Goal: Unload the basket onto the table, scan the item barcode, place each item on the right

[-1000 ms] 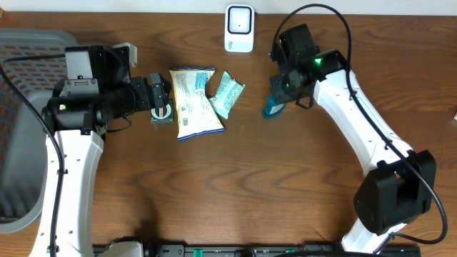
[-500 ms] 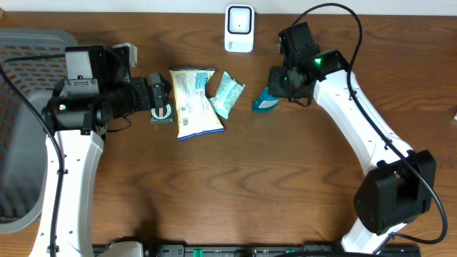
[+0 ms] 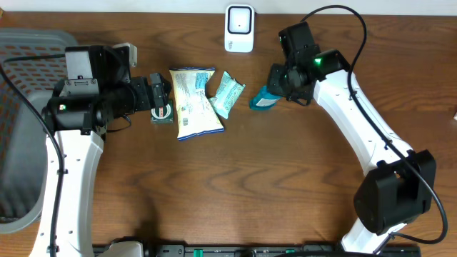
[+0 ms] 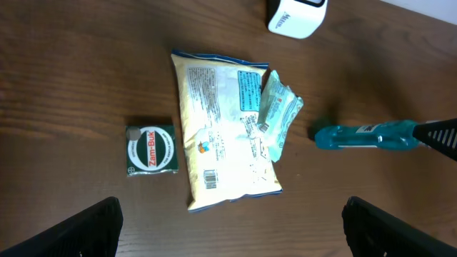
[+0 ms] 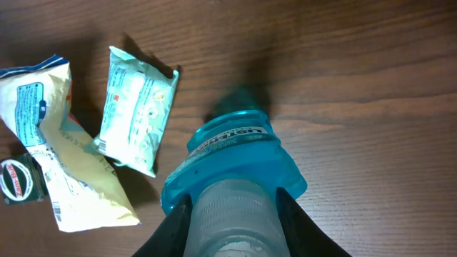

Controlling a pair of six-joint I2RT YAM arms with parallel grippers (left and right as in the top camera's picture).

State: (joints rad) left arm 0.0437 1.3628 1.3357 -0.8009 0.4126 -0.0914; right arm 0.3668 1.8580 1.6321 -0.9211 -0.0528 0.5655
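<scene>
**Bottle pinched to the right of the bag**

The right gripper [image 5: 232, 230] is clamped on the neck end of the blue bottle [image 3: 263, 101], one finger on each side. The bottle hangs steeply tilted, with its base pointing down towards the bag [image 3: 194, 103]. Whether the base touches the table [image 3: 235, 193] cannot be told.

A teal packet [image 3: 227, 94] leans over the bag's right edge. Only a narrow strip of bare wood separates the packet from the bottle's base.

The green tin [image 4: 151, 150] sits just beside the bag's left edge. The left gripper [image 4: 230, 230] hangs above the bag and tin with its fingers spread wide, holding nothing.

The white scanner [image 3: 239, 28] stands beyond the bag's far right corner, against the table's far edge and well apart from the bag. Between the two the wood is bare.

The grey basket [image 3: 21, 71] sits well to the bag's left, at the table's left edge.

On the bag's near side the wood runs bare to the arm bases, the widest open room.
</scene>
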